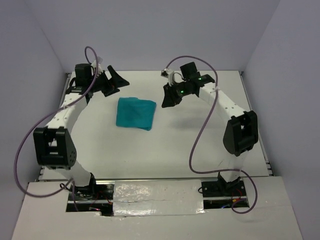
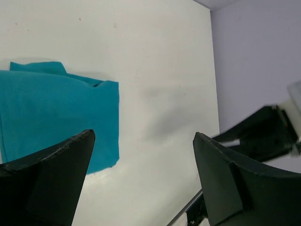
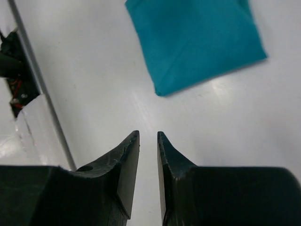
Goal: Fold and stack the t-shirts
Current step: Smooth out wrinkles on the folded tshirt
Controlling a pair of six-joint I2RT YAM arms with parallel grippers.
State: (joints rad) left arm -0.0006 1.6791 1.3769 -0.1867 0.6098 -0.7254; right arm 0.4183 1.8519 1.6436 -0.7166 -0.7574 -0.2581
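The teal t-shirt (image 1: 136,113) lies folded into a small, roughly square packet on the white table (image 1: 165,150), left of centre. My left gripper (image 1: 116,81) hovers just beyond its far left corner, jaws wide open and empty. In the left wrist view the t-shirt (image 2: 51,108) lies to the left, ahead of the left gripper (image 2: 143,134), which has only bare table between its fingers. My right gripper (image 1: 169,97) hangs to the right of the cloth, clear of it. In the right wrist view the right gripper (image 3: 148,133) shows a narrow empty gap, with the t-shirt (image 3: 197,42) ahead of it.
Grey walls (image 1: 150,30) enclose the table at the back and both sides. A metal rail (image 1: 160,179) and taped board (image 1: 155,192) run along the near edge by the arm bases. The right arm (image 2: 263,132) shows at the right of the left wrist view.
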